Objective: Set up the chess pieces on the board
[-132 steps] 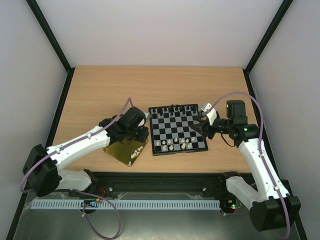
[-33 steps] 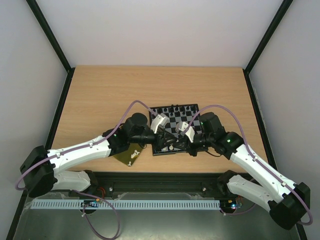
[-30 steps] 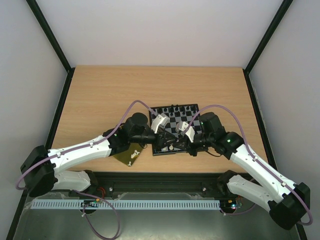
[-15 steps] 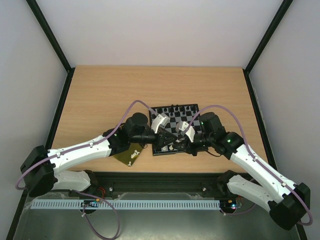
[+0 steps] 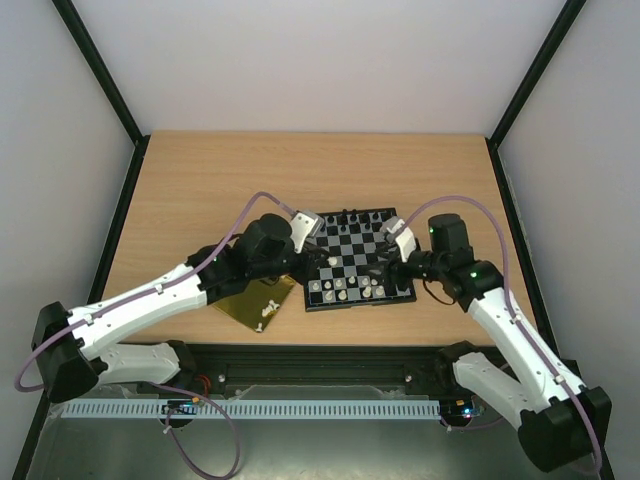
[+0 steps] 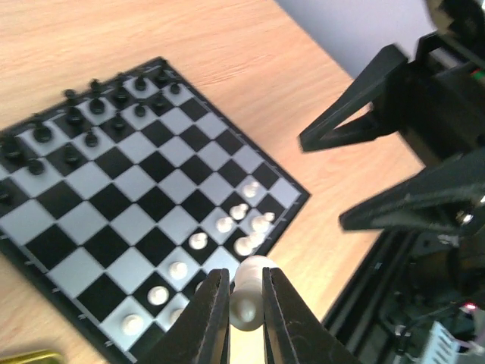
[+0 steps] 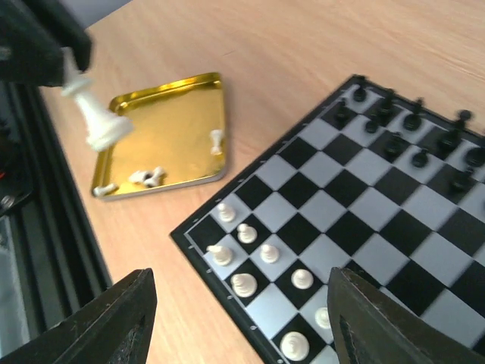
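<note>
The board lies mid-table, with black chessmen along its far rows and several white chess pieces on its near rows. My left gripper hovers over the board's near-left corner, shut on a white chess piece held above the near rim. That piece also shows in the right wrist view. My right gripper is open and empty above the board's near-right part. Its fingers are spread wide over the white pieces.
A gold tray lies left of the board near the table's front edge, with a few white pieces in it. My right gripper's black fingers show close by in the left wrist view. A black rail borders the table front.
Both grippers were close together low over the board's near rows. The left has drawn back left and up, still holding the white piece. The right has pulled back to the right.
</note>
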`<state>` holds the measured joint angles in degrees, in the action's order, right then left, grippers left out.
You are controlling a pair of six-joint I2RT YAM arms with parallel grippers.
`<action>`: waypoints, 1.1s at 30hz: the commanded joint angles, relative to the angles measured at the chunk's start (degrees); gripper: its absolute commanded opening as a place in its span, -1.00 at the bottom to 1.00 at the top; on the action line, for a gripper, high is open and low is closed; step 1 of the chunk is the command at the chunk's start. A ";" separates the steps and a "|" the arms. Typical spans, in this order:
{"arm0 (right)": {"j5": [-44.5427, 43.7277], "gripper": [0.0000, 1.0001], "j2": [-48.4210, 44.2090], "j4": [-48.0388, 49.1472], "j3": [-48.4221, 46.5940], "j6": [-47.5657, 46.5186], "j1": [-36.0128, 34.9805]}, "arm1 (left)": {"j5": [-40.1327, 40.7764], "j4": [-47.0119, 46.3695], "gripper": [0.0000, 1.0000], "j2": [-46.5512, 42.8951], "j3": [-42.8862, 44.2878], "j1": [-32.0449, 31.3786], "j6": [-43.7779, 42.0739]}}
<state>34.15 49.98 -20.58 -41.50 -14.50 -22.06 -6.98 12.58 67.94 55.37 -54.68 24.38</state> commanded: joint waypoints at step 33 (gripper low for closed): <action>-17.38 0.33 1.11 5.21 -0.44 10.68 17.06 | 16.32 18.16 -0.87 38.35 24.98 -12.73 -13.57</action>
<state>16.97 52.29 -15.38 -42.59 -3.79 -5.26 8.60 30.74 104.42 77.43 -67.13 11.51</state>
